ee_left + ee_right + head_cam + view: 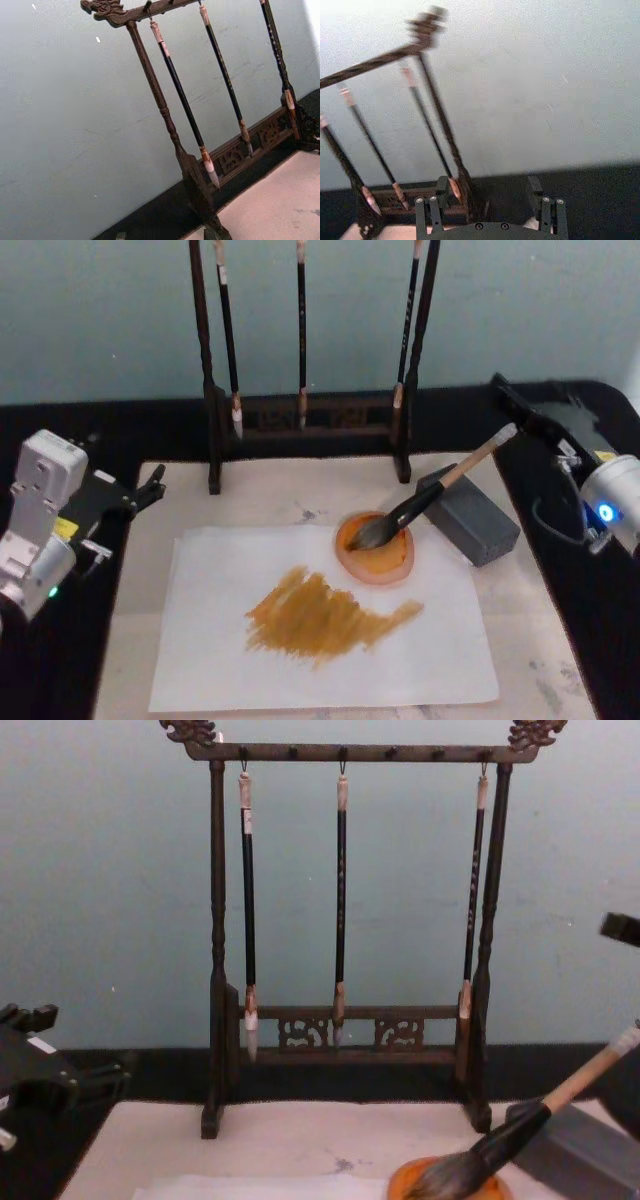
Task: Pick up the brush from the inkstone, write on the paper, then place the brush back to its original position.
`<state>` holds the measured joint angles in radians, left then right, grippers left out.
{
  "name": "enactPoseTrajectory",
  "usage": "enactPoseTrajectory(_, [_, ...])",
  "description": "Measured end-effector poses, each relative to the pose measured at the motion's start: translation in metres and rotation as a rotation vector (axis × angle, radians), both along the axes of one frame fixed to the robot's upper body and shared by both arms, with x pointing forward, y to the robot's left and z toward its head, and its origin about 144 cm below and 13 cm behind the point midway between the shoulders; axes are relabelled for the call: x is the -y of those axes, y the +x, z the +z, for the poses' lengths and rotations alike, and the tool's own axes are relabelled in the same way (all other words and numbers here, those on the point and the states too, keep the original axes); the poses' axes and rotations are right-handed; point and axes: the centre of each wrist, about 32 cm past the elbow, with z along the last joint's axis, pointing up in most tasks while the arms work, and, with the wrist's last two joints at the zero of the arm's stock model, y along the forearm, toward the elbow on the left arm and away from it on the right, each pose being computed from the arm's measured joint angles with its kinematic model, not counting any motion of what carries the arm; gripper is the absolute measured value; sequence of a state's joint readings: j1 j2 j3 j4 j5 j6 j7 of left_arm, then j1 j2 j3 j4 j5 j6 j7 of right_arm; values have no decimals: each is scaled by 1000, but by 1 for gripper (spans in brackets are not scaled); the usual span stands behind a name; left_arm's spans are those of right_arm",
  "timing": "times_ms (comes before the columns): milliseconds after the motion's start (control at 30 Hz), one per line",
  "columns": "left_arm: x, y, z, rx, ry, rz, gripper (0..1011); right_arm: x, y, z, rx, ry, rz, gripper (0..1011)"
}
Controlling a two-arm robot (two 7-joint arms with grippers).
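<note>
The brush (440,487) lies with its dark bristles in the orange inkstone (375,550) and its tan handle propped on a grey block (470,515), sloping up to the right. The chest view shows the brush (540,1120) and the inkstone (402,1182) from the side. The white paper (215,660) carries a broad ochre smear. My right gripper (515,405) hovers just beyond the handle's pale end, open and empty; in the right wrist view the right gripper (488,187) holds nothing. My left gripper (150,488) rests open at the table's left edge, far from the brush.
A dark wooden rack (305,425) with three thin hanging brushes stands at the back; it also shows as the rack (345,1040) in the chest view. An off-white mat (540,660) lies under the paper on a black table. Bare mat lies to the right of the paper.
</note>
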<state>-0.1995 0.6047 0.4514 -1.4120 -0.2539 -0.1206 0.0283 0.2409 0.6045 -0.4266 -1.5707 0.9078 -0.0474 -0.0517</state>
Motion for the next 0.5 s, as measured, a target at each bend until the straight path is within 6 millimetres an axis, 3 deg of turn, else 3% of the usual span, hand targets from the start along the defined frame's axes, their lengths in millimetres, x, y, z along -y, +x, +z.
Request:
enactPoseTrajectory(200, [0,0,0,0,0,0,1010,-9,-2,7,112,-205,41,1000])
enactPoseTrajectory(500, [0,0,0,0,0,0,1010,-13,2,5,133,-357,90,1000])
